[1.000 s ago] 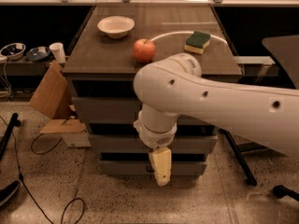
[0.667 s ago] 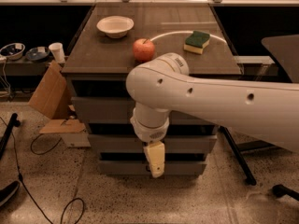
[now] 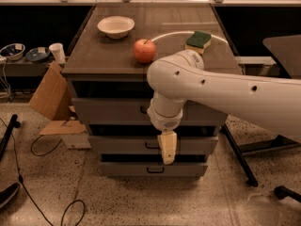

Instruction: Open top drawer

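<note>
The top drawer (image 3: 108,111) is the widest grey front of the cabinet, under the dark wooden top, and looks shut. Its small dark bar handle (image 3: 143,109) shows just left of my white arm (image 3: 188,79). The arm comes in from the right and hides the middle right of the drawer front. My gripper (image 3: 167,159) points straight down in front of the middle drawer (image 3: 122,145), below and a little right of the top handle, touching nothing that I can see.
The bottom drawer (image 3: 141,169) sits below. On the cabinet top lie a red apple (image 3: 144,51), a white bowl (image 3: 115,26) and a green sponge (image 3: 198,40). A cardboard box (image 3: 49,98) leans at the left. Cables (image 3: 28,192) lie on the floor; a table leg (image 3: 237,154) stands at the right.
My gripper has moved from in front of the bottom drawer to the middle drawer and shifted slightly right. The drawers have not moved.
</note>
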Robot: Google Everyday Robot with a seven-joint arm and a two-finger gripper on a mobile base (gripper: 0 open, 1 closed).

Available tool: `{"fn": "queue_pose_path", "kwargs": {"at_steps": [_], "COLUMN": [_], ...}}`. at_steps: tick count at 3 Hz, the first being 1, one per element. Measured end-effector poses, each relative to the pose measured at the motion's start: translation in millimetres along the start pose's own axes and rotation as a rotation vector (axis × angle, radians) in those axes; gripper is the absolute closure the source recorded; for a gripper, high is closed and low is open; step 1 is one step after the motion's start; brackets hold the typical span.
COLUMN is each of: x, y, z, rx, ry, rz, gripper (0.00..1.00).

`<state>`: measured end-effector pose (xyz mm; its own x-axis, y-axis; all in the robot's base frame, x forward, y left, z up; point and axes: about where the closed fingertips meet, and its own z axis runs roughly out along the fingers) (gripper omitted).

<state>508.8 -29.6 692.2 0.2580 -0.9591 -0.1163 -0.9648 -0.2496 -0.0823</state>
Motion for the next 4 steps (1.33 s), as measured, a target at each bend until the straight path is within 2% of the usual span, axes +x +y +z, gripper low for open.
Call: {"fn": "queue_pose_path", "kwargs": {"at_steps": [1, 3, 4], "x": [18, 13, 2], "y": [-9, -19, -25], "z": [6, 19, 21], "rx": [0.004, 0.011, 0.015], "ry": [-0.009, -0.028, -0.040], "rz": [0.039, 0.065, 0.067], "gripper": [0.00, 0.00, 0.00]}}
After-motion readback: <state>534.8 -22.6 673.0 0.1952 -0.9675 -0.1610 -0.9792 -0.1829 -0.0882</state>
